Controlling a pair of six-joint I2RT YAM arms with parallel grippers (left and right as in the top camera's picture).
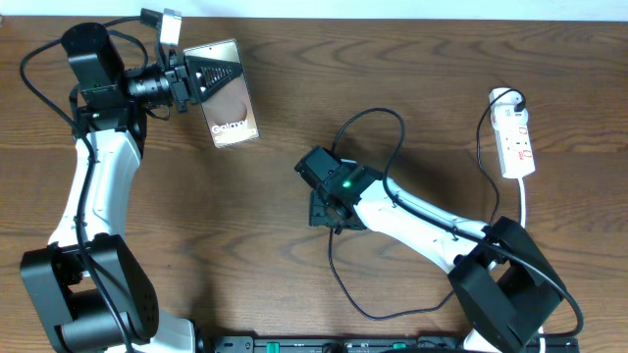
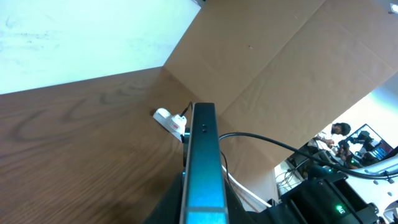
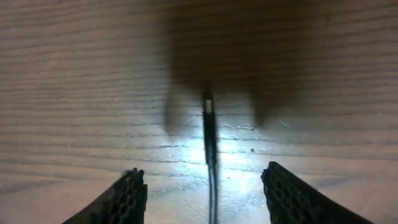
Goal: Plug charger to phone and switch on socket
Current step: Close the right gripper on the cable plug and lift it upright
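From overhead, the left gripper (image 1: 214, 74) is pinching the phone (image 1: 234, 118) by its upper end, near the far left corner of the wooden table (image 1: 412, 59), with the white lettering facing up toward the camera. The right gripper (image 1: 324, 208) is hanging over the middle of the table, pointing down at the wood. The charger (image 1: 379, 111) is looping as a thin black cable from under this gripper toward the near edge, then under the right arm to the socket. The socket (image 1: 517, 142) is lying well apart at the far right, with a black plug (image 1: 510, 98) sitting in its rounded end and a white cord (image 1: 526, 206) running down from it toward the base of the right arm. In the left wrist view the phone is showing edge-on, standing up out of the closed jaws in the middle of the picture, while the socket is appearing small beyond it on the wood and a black cable is arching off to the right; a brown cardboard wall (image 2: 280, 56) is rising behind the table. In the right wrist view the two fingertips (image 3: 127, 196) are standing spread apart just above the wood, and the charger's small metal tip is lying on the table between them, touching neither one.
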